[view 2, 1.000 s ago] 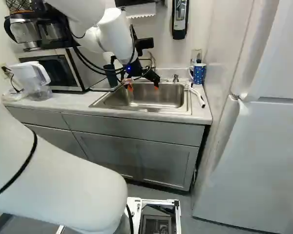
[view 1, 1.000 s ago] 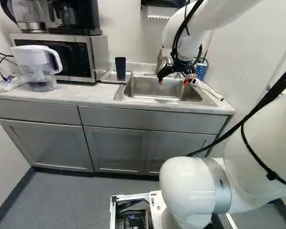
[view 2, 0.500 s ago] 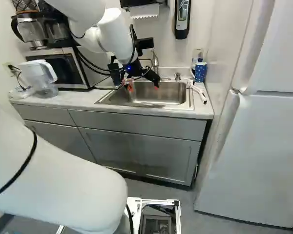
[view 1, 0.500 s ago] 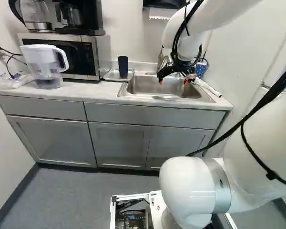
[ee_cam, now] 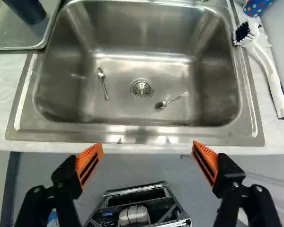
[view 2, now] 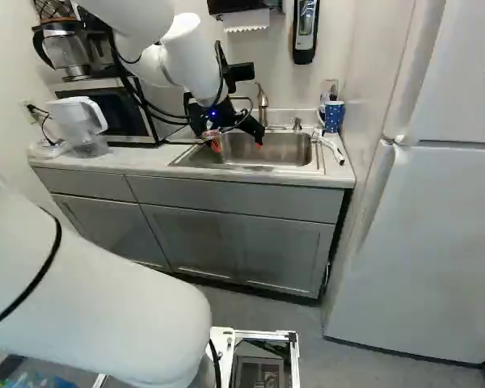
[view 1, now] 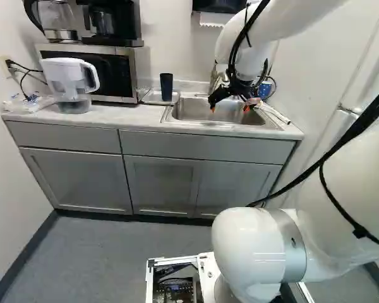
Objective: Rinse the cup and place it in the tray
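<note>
Since the left base view shows a dark cup in the tray, the right base view a dotted cup beside the sink, the wrong one might be taken. Wrist view: the end effector gapes wide; sweeping low could catch the brush.

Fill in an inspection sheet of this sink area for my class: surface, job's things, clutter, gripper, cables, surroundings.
Surface: pale counter around a metal sink; spills, nothing seen.
Job's things: dark cup upright in the tray, beside the sink; faucet behind the sink.
Clutter: two spoons in the sink, the drain between them; brush on the counter near a spotted mug.
Gripper: open, nothing between its orange pads.
Cables: black cables along the arm; cords at the wall socket.
Surroundings: water pitcher, microwave, refrigerator.
</note>
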Motion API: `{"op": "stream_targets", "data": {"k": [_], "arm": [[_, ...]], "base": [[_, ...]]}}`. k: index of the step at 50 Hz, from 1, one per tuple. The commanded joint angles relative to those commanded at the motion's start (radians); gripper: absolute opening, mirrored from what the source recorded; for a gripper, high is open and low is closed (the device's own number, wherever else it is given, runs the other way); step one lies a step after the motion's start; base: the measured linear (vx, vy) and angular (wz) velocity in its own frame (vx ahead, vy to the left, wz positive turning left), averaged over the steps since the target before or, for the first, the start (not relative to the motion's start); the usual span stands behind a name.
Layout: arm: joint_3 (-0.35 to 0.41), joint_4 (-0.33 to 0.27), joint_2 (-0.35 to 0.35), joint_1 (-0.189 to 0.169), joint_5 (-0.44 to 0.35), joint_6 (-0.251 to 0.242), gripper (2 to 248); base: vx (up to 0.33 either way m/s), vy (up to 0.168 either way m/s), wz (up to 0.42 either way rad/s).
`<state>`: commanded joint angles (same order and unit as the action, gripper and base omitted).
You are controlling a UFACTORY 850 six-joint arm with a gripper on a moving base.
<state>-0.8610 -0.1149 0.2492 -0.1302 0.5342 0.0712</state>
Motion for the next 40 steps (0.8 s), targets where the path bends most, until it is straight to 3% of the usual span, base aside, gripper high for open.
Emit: {"op": "stream_targets", "data": {"k": [26, 40], "arm": [[0.000, 0.000, 0.000, 0.000, 0.000, 0.000, 247], [0.000, 0.000, 0.000, 0.000, 0.000, 0.000, 247]], "base": [[-0.110, 0.044, -0.005], [-0.114, 0.014, -0.142]]}}
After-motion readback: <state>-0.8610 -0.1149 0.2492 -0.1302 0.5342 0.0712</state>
